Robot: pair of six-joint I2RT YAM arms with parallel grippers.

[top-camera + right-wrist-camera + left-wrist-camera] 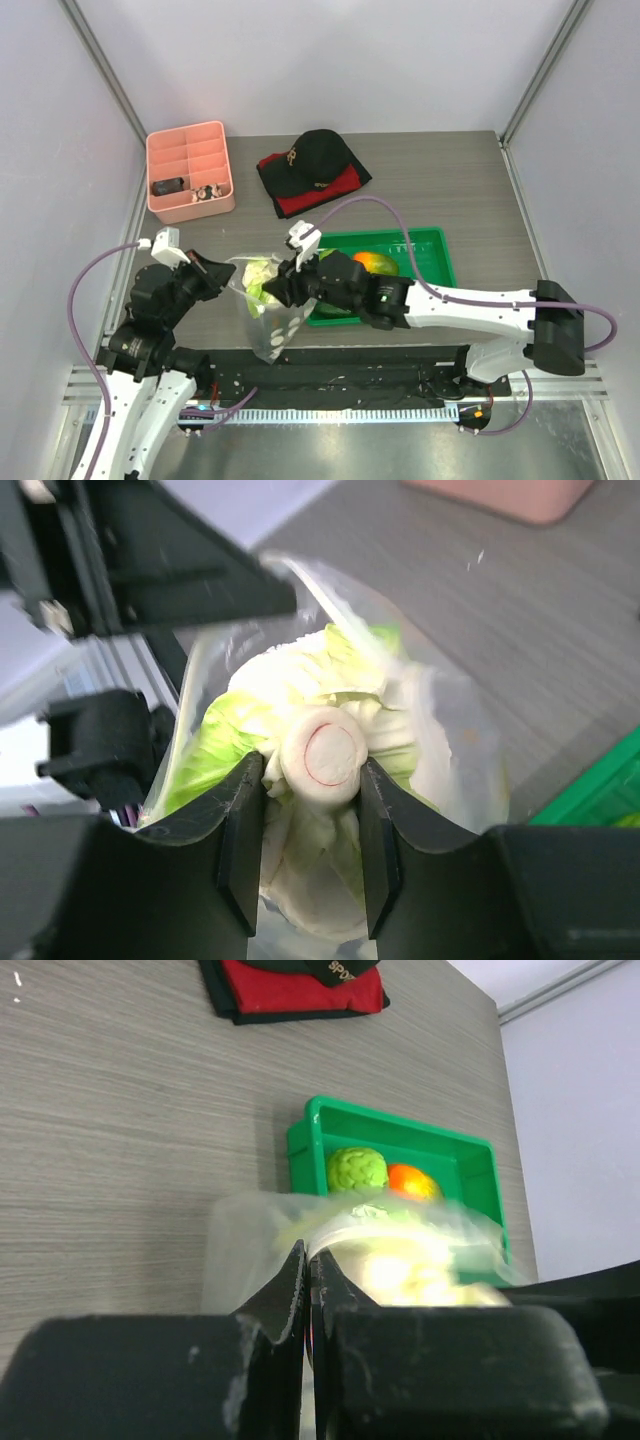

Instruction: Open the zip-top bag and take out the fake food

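I'm mid-extraction. My left gripper (308, 1260) is pressed together on the bag (272, 335) rim, holding the mouth up. My right gripper (312, 768) pinches the cabbage (330, 670) stalk just inside that mouth. Next I'd draw the right hand back toward the tray (432, 240) close behind its wrist, without dragging the bag along. The cap (318, 150) and pink box (190, 170) lie well beyond both hands, out of the way.

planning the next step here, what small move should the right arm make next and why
Probably draw the right gripper back, lifting the fake cabbage out of the zip-top bag. Its fingers clasp the cabbage's white stem inside the open mouth, and the left gripper is shut on the bag's edge, anchoring it.
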